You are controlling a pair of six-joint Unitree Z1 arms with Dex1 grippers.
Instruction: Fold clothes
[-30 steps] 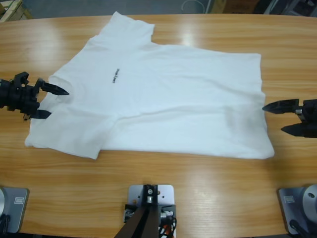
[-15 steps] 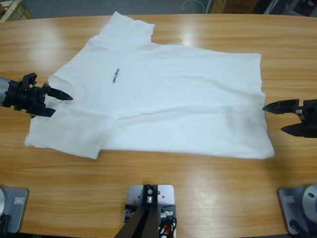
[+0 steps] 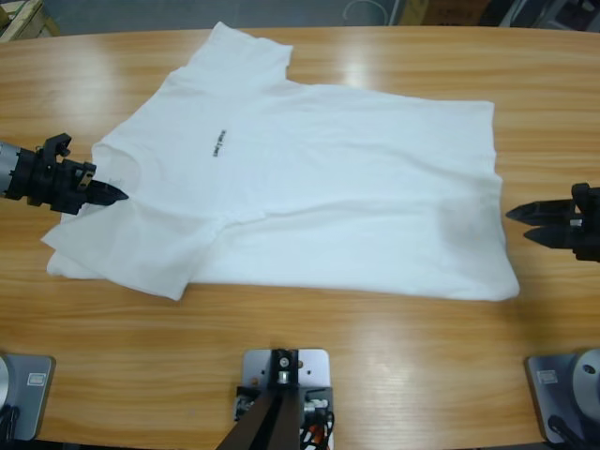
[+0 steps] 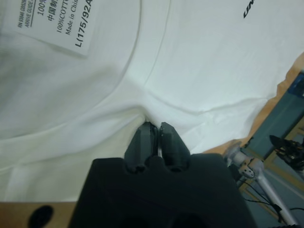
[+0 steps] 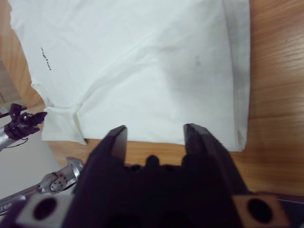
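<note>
Wooden table (image 3: 309,366) under a white T-shirt (image 3: 309,197), spread flat across the middle, collar toward the left end, hem toward the right, small dark print (image 3: 217,143) near the collar, size label (image 4: 52,23) visible inside the neckline. Left gripper (image 3: 111,192) at the collar edge, jaws pinched together on a fold of collar fabric, cloth bunched at the tips. Right gripper (image 3: 525,225) just off the hem, jaws apart, holding nothing, bare wood between tips and shirt edge.
</note>
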